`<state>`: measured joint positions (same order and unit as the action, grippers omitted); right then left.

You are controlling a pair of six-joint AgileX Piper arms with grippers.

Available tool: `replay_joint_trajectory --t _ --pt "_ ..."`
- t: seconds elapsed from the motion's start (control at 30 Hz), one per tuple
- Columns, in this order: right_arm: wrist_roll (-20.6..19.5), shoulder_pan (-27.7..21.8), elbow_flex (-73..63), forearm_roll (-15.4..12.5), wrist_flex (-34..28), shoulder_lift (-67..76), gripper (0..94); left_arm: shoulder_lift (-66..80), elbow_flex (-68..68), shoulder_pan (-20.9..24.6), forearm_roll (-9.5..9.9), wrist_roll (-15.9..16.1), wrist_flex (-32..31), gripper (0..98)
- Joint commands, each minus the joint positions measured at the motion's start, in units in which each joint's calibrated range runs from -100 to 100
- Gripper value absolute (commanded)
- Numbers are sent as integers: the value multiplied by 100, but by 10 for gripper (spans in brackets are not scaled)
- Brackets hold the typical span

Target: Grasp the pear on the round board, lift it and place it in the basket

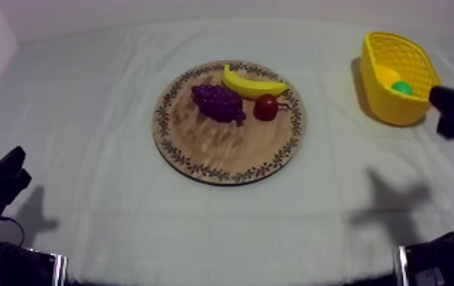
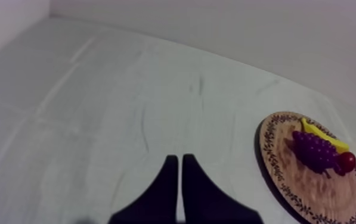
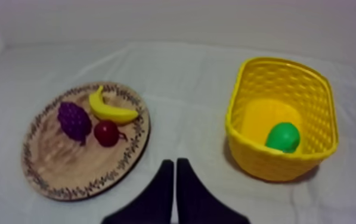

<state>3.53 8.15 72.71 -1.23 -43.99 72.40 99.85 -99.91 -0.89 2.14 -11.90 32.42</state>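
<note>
Right wrist view: green pear (image 3: 282, 136) in yellow woven basket (image 3: 263, 164); my right pincer (image 3: 175, 162) closed, empty. Risk: pincer clips basket rim on retreat.

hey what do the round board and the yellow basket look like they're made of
Board: looks like wood, matte; brown grain shows, dark pattern round the rim. Basket: probably plastic; even bright yellow, moulded lattice walls.
</note>
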Motion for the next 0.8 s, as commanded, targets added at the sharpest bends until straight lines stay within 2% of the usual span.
replay_joint_trajectory --t 0.0,0.23,0.4,0.5,0.57,0.63,0.77 --pt "305 -16 834 -124 25 848 5 -2 2 -1 3 1 0 1" --pt "498 -60 1970 -528 32 1809 4 -2 2 -1 3 1 0 1" --pt "21 -9 2246 -460 -89 2123 3 -2 2 -1 3 2 0 1" --pt "-441 -46 2334 -395 -128 2259 3 -2 2 -1 3 0 0 1" --pt "-547 -73 2441 -275 35 2298 4 -2 2 -1 3 -1 0 1" --pt "-329 -91 2565 -141 383 2317 4 -2 2 -1 3 -1 0 1" --pt "545 -91 2656 -35 619 2331 5 -2 2 -1 3 1 0 1"
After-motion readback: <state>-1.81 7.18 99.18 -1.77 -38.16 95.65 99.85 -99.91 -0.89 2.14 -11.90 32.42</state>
